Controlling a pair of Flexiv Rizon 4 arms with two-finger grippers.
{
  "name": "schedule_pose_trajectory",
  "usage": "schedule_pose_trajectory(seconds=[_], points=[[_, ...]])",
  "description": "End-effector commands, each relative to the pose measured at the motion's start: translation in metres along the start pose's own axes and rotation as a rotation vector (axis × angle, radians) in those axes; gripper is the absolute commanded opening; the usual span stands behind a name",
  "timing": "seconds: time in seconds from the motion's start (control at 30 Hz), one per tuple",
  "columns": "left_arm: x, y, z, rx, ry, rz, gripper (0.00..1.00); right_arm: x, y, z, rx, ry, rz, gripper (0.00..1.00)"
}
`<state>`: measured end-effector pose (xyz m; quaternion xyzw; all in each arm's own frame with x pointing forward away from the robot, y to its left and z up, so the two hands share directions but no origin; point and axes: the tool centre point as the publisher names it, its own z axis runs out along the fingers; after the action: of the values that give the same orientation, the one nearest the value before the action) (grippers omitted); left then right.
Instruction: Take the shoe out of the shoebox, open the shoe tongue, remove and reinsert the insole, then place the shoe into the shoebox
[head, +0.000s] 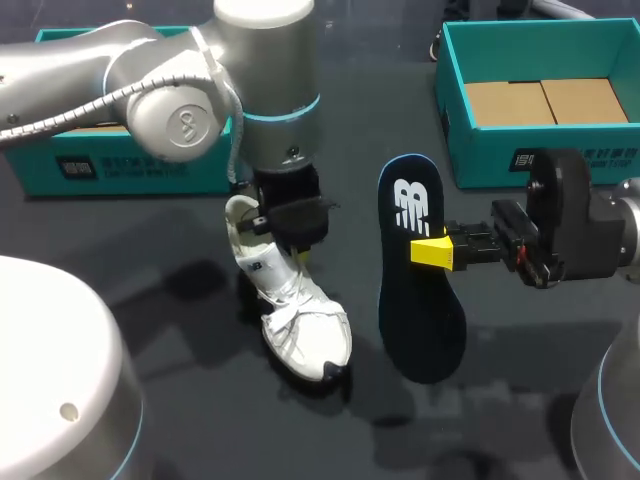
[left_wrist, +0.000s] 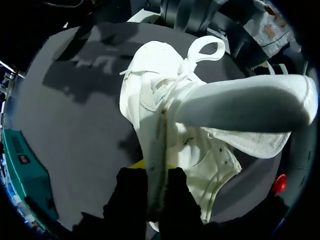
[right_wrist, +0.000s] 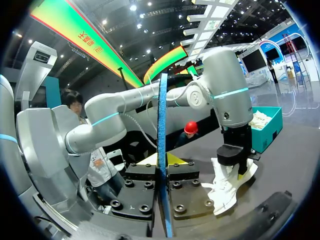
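Showing insole (right_wrist: 162, 125) edge-on — right wrist view

Dark table (head: 150, 300), matte grey-black top, fills most of the head view. Soft blurred shadows lie across it, darkest around the middle and near-left. Lighting is from overhead and diffuse; a faint paler sheen shows toward the far edge. Surface smooth, plain, one even colour.

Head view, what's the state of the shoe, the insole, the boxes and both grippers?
Shoe: out of the box, heel up, tongue pulled open.
Insole: out of the shoe, held off the table.
Left gripper: fingers shut on the side of the shoe's collar.
Right gripper: fingers shut on the insole.
Right shoebox: open, no shoe inside.
Left shoebox: open, mostly hidden.
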<state>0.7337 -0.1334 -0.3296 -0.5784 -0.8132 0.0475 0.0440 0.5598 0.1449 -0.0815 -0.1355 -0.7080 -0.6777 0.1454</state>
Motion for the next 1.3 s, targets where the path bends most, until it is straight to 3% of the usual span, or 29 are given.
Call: schedule_pose_trajectory(seconds=[0.03,0.4,1.3], points=[[-0.009,-0.012,0.011,-0.065,0.015,0.109,0.00,0.003,-0.001,0.000,0.001,-0.007,0.002,0.00],[-0.019,-0.029,0.024,-0.080,-0.006,0.225,0.00,0.003,-0.001,0.000,0.001,-0.007,0.002,0.00],[-0.049,-0.028,0.046,-0.110,-0.028,0.303,0.00,0.003,-0.001,0.000,0.001,-0.007,0.002,0.00]])
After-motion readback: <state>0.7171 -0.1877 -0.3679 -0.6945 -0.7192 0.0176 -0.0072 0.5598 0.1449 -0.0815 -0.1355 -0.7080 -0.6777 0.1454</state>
